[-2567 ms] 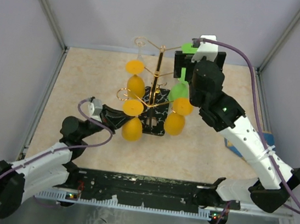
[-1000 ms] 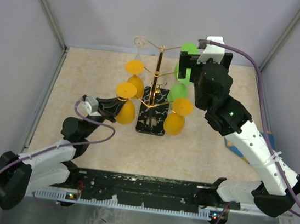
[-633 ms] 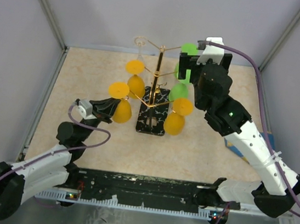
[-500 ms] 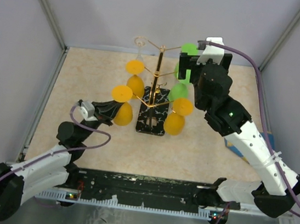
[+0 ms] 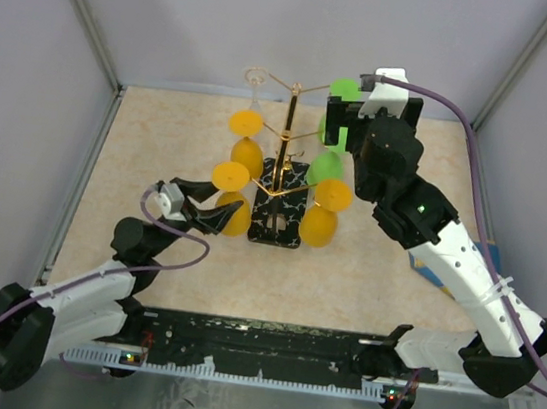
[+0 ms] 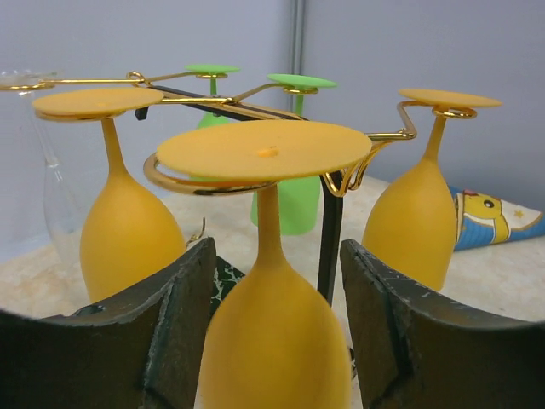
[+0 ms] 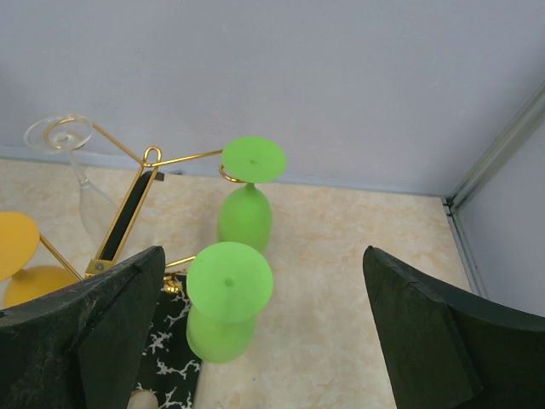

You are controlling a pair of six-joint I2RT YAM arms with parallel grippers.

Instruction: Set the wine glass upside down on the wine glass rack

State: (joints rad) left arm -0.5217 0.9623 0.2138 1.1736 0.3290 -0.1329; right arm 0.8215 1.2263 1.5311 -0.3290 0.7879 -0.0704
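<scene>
3 plain lilac-grey walls [image 5: 307, 27] close me in, joined at the back corners by metal strips [image 5: 83, 8]. Beneath me lies a table [image 5: 162, 129] with a beige, stone-patterned top, evenly lit.

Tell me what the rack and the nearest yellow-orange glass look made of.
The wine glass rack: thin metal wire, shiny gold finish, judging by its glints. The yellow-orange wine glass: opaque, matte, a small moulding dot on its foot; probably plastic rather than glass.

your left gripper [image 6: 277, 245]: jaws apart, held well above the table, arm stretched forward, elbow bent
your right gripper [image 7: 262, 256]: jaws spread wide, held high, arm reaching far forward
</scene>
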